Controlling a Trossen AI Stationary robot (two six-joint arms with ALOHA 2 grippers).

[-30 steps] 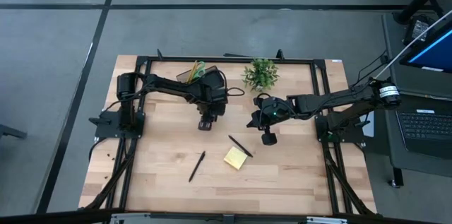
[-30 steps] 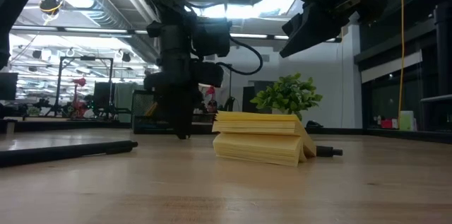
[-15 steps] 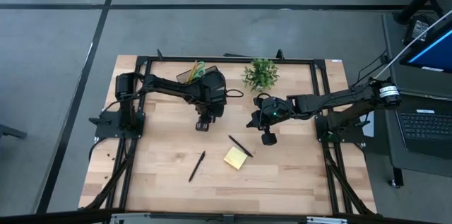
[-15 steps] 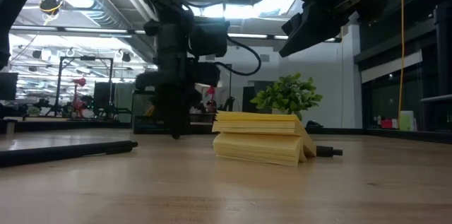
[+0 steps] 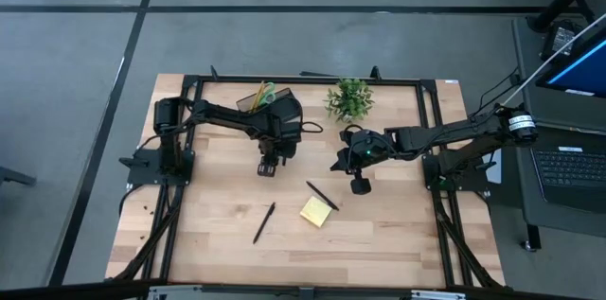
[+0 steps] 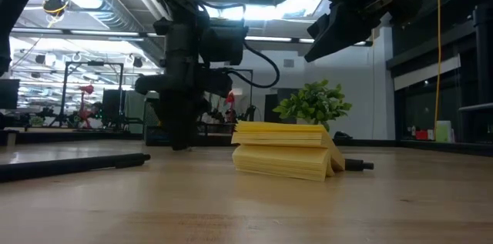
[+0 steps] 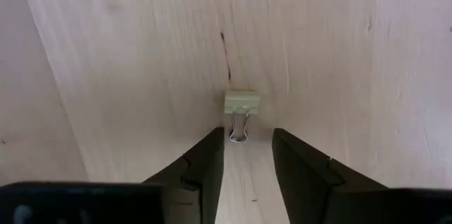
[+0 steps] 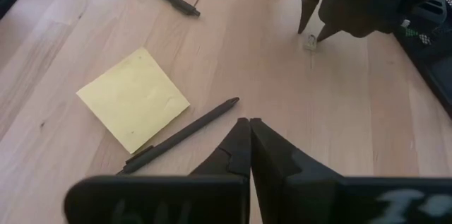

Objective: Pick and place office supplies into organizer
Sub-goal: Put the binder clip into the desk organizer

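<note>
A small pale green clip (image 7: 241, 103) with wire loops lies flat on the wooden table. My left gripper (image 7: 246, 139) is open and points down at it. The fingertips stand just short of the clip, one on either side of its wire loops, touching nothing. It also shows in the right wrist view. My right gripper (image 8: 248, 121) is shut and empty. It hovers over the table's right half (image 5: 358, 185), above a black pen (image 8: 180, 136) and the yellow sticky-note pad (image 8: 134, 97). A second black pen (image 5: 264, 222) lies nearer the front. The organizer (image 5: 258, 98) stands at the far edge, with green scissors in it.
A small potted plant (image 5: 349, 98) stands at the far edge, right of the organizer. A black metal frame (image 5: 431, 130) runs round the table top. Bare wood lies at the front left (image 5: 199, 224).
My left gripper has moved a little toward the table's left edge, staying low over the table. My right arm has kept still.
</note>
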